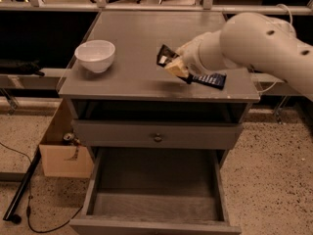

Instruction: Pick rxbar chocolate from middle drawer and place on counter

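A broad, flat grey counter (127, 38) with worn pale edges tops the cabinet at the centre of the scene. The robot's thick white arm (254, 38) reaches across it from the right. Below, the wide, deep grey wooden middle drawer (154, 177) stands pulled out, with nothing visible on its bare bottom. Above it, a shallower grey drawer front (122, 133) with a small round knob is closed.

A round white bowl (95, 55) sits on the counter's left side, well apart from the work. Over the right half of the counter, the two-finger gripper (171, 63) has its jaws closed narrowly on the rxbar chocolate (164, 54), a small flat black wrapper bar with white lettering, held tilted with one corner up. A soft shadow on the grey top beneath suggests the bar is just above the surface rather than resting on it, though contact cannot be ruled out. Just beside the gripper, toward the front right, a slightly longer navy-blue bar (210, 80) with white lettering lies flat on the counter.

By the look of it, the task is near its end: the bar is out of the drawer and over the counter. What appears to remain is lowering it onto bare grey top clear of the navy-blue bar, releasing it and drawing the arm away.
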Tool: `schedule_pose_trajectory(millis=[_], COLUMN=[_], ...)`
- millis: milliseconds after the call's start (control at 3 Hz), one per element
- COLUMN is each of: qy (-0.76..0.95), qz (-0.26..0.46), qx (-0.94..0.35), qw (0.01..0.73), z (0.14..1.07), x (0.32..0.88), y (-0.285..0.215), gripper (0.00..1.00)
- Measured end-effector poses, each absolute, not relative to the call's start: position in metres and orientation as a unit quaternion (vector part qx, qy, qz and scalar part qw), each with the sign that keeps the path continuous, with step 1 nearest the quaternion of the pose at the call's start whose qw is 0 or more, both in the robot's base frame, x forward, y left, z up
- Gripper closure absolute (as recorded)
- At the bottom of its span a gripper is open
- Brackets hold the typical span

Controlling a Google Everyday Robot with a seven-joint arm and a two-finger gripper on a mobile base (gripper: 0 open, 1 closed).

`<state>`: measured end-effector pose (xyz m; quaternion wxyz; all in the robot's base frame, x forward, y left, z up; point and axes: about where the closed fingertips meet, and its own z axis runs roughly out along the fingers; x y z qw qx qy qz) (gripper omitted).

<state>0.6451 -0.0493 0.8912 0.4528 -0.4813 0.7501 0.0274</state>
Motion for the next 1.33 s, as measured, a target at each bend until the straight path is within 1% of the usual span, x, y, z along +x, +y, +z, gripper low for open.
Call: schedule_pose_trajectory(millis=[333, 1000, 1333], qy=[0.729, 0.736, 0.740], qz=[0.028, 0.006, -0.019], qx=[-0.518, -0.508, -0.506], qw=[0.447, 0.447, 0.442], z=[0.892, 0.894, 0.898], x=[0.650, 0.646, 0.661], y=[0.001, -0.024, -0.038], gripper=[1.00, 1.00, 1.00])
